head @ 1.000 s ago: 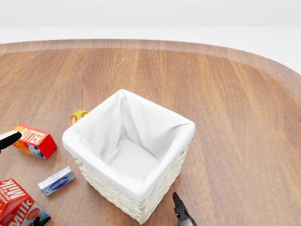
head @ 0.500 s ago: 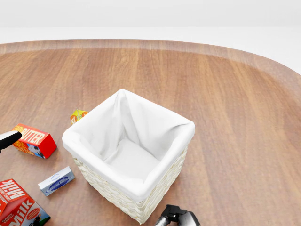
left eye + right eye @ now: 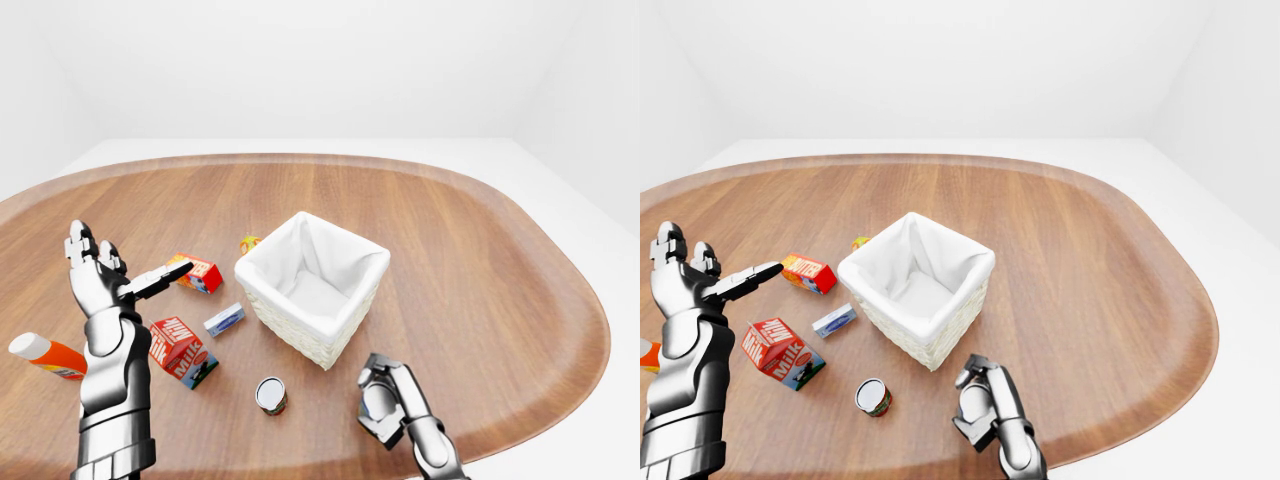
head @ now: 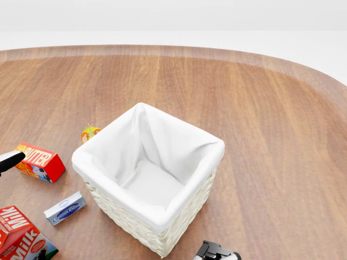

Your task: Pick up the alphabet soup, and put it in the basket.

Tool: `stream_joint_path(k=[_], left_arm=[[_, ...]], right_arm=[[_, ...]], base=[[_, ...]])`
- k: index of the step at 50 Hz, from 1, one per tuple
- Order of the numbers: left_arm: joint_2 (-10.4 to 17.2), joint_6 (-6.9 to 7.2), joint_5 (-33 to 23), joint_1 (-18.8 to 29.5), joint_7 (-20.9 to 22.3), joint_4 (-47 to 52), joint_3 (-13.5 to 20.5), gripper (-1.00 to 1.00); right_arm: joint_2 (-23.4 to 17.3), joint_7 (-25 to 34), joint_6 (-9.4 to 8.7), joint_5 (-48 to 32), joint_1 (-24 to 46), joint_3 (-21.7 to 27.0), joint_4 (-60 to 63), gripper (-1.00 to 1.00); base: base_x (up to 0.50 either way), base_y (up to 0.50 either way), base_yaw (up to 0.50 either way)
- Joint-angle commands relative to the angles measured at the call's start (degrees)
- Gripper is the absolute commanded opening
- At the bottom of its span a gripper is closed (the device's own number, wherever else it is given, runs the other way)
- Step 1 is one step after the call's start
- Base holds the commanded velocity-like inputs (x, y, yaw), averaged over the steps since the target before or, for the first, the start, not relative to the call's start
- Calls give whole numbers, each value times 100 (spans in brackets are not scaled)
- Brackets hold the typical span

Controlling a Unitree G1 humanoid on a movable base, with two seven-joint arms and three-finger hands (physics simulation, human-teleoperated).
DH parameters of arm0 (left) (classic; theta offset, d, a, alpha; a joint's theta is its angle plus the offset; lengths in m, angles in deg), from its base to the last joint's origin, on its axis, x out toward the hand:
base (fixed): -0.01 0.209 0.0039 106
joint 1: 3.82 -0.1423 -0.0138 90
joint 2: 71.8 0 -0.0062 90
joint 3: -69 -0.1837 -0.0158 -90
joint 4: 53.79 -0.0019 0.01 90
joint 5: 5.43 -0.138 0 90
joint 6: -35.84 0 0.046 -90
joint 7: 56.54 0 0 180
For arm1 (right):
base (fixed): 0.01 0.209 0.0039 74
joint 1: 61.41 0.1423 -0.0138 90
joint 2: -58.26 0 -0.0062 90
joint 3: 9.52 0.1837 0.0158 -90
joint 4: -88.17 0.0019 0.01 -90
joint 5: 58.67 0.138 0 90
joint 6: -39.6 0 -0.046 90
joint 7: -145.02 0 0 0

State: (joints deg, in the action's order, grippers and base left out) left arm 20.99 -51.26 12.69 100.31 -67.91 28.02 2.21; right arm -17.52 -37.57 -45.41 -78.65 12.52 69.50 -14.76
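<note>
While the soup can (image 3: 270,394) stands upright on the wooden table (image 3: 480,270), untouched and just below the basket (image 3: 312,287) in the left-eye view, the task looks to be at its reach stage, with nothing yet picked up. The right hand (image 3: 385,402) hovers low over the table to the right of the can, near it but apart; its fingers (image 3: 401,392) are curled partway, holding nothing. My judgement is that the next move calls for this hand to travel left to the can, spread its fingers around the round body and close on it, then lift it clear of the basket's rim, which stands taller than the can. The left hand (image 3: 100,275) is raised upright at the left of the view, forearm nearly vertical, fingers spread wide and empty, one finger pointing toward the butter box (image 3: 197,273). A milk carton (image 3: 180,350) and a small blue-and-white box (image 3: 224,319) lie between that arm and the basket, well clear of the can.
</note>
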Motion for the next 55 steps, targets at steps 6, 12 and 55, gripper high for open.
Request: stream_joint_path(k=[6, 12, 55], left_arm=[[-4, -40, -11, 9, 9, -48, -10, 100], [-5, -16, -9, 3, 1, -23, -9, 100], [1, 75, 13, 2, -26, 27, 10, 100]], right_arm=[[-184, 181, -103, 144, -610, 11, 1483, -100], [-245, 197, -372, 139, -804, -27, 2066, -100], [-560, 572, -1000, -251, -906, -460, 5738, -100]], base=[[0, 0, 0], [0, 0, 0], [0, 0, 0]])
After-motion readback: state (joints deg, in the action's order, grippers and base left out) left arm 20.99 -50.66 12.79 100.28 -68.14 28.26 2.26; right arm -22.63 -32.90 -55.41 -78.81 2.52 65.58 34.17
